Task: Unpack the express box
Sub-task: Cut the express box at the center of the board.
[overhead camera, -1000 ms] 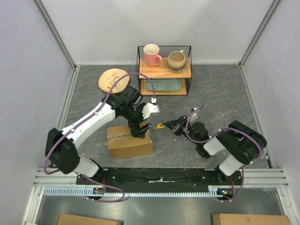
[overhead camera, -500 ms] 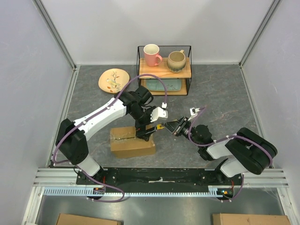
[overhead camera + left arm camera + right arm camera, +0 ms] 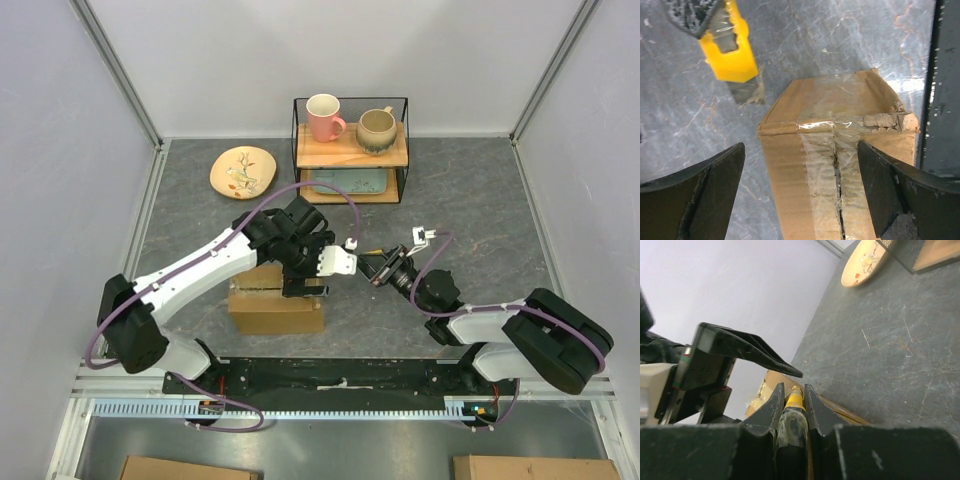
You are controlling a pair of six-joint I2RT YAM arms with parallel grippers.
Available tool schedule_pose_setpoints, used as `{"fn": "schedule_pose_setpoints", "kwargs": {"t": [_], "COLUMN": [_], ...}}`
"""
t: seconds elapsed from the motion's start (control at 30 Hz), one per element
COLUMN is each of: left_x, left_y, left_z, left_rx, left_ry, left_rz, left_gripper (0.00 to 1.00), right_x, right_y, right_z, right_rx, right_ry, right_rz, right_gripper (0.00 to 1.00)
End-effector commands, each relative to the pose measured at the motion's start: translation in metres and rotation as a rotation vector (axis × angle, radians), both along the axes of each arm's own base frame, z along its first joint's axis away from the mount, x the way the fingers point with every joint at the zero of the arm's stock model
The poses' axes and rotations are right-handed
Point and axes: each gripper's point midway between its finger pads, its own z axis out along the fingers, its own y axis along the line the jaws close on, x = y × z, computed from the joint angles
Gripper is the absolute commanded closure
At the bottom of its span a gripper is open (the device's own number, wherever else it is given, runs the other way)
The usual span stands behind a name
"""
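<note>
The express box (image 3: 272,308) is a brown carton lying in front of the left arm's base. Its taped top seam (image 3: 836,165) is split along the middle. My left gripper (image 3: 303,283) hangs open over the box's right end, and its fingers (image 3: 695,200) stand wide on either side of the seam without touching it. My right gripper (image 3: 373,271) is shut on a yellow utility knife (image 3: 794,402). The knife's blade (image 3: 742,90) points at the box's end from just off the carton (image 3: 762,390).
A wire rack (image 3: 350,150) at the back holds a pink mug (image 3: 323,115), a beige mug (image 3: 376,128) and a teal tray (image 3: 347,182). A patterned plate (image 3: 243,170) lies to its left. Plain cardboard boxes (image 3: 160,468) show below the table's near rail.
The right gripper has raised the knife near the box's right end. The left gripper has turned in place over that same end, still open.
</note>
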Motion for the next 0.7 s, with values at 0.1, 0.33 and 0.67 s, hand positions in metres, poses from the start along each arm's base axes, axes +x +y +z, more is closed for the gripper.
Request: {"fn": "schedule_pose_setpoints", "kwargs": {"t": [0.1,0.33,0.67], "left_x": [0.028,0.022,0.007], "left_y": [0.030,0.021,0.026], "left_z": [-0.007,0.010,0.015], "left_rx": [0.161,0.156,0.154], "left_ry": [-0.253,-0.320,-0.285], "left_rz": [0.036,-0.030,-0.048], "left_gripper": [0.02,0.26,0.36], "right_x": [0.010,0.029,0.088], "right_y": [0.003,0.012,0.026], "right_z": [-0.003,0.001,0.001], "right_rx": [0.001,-0.027,-0.052], "right_ry": [0.011,-0.016,-0.050], "right_rz": [-0.036,-0.070,-0.173], "right_gripper": [1.00,1.00,1.00]}}
